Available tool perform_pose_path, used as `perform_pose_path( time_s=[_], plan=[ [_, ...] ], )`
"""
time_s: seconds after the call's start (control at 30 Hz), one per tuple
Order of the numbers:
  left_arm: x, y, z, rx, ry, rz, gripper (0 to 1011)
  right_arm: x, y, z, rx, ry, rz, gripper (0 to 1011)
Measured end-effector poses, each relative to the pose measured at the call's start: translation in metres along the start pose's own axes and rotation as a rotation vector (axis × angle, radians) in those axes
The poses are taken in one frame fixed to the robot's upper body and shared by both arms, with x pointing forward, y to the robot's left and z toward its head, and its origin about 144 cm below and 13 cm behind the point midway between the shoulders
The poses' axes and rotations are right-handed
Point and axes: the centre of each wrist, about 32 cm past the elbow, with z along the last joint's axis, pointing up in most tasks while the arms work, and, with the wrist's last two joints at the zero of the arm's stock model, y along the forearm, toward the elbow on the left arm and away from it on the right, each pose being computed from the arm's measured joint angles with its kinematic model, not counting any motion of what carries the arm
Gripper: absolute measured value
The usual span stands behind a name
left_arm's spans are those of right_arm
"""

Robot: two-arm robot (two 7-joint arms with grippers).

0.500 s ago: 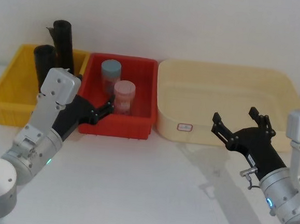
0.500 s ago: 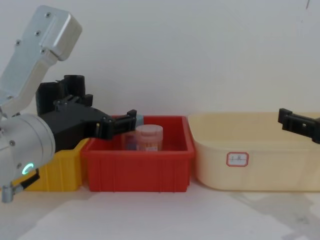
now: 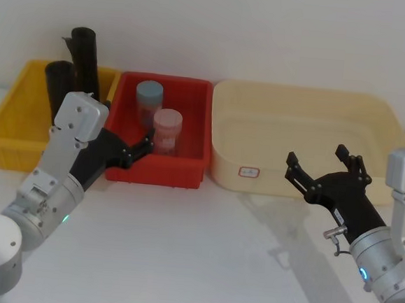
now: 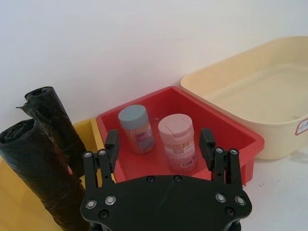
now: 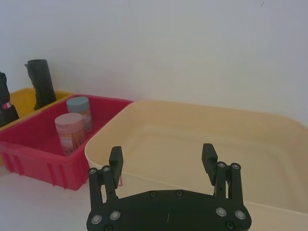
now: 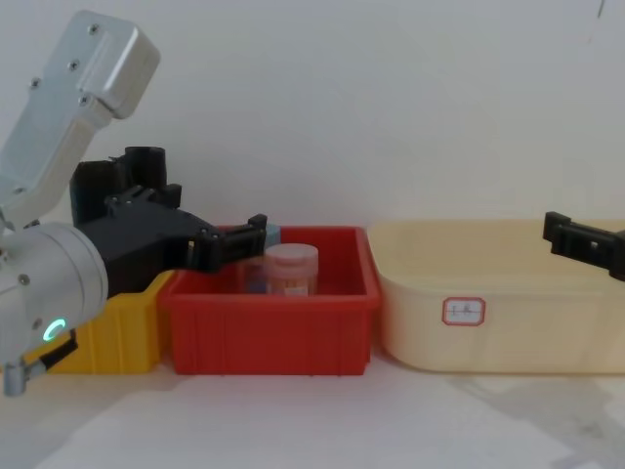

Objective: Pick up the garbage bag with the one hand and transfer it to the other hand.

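Observation:
Two black garbage bag rolls stand upright in the yellow bin (image 3: 8,126): a taller one (image 3: 85,61) at the back and a shorter one (image 3: 58,86) in front of it. In the left wrist view they are the rear roll (image 4: 54,121) and the near roll (image 4: 34,174). My left gripper (image 3: 143,145), on the green-cyan-ringed arm, hovers open over the near left corner of the red bin (image 3: 187,173), to the right of the rolls and holding nothing. My right gripper (image 3: 317,155), on the blue-ringed arm, is open over the front of the cream tub (image 3: 374,109), empty.
The red bin holds a blue-lidded jar (image 3: 150,98) and a pink-lidded jar (image 3: 168,129), just beyond my left fingertips (image 4: 112,140). The cream tub has nothing in it. A white wall stands close behind the bins. The white table (image 3: 202,250) lies in front.

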Motion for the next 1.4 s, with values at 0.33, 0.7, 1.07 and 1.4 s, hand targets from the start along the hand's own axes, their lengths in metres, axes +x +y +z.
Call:
perform_pose_path(
  time_s=[0.33,0.7,1.07,1.4],
  plan=[
    [0.0000,0.0000,0.0000,0.000,0.000,0.000,1001,0.0000,0.0000,0.0000,0.000,0.000,0.000,1001],
    [0.0000,0.0000,0.0000,0.000,0.000,0.000,1001,0.0000,0.0000,0.0000,0.000,0.000,0.000,1001],
    [0.0000,0.0000,0.0000,0.000,0.000,0.000,1001,0.0000,0.0000,0.0000,0.000,0.000,0.000,1002],
    [0.0000,0.0000,0.0000,0.000,0.000,0.000,1001,0.0000,0.0000,0.0000,0.000,0.000,0.000,1001]
  ],
)
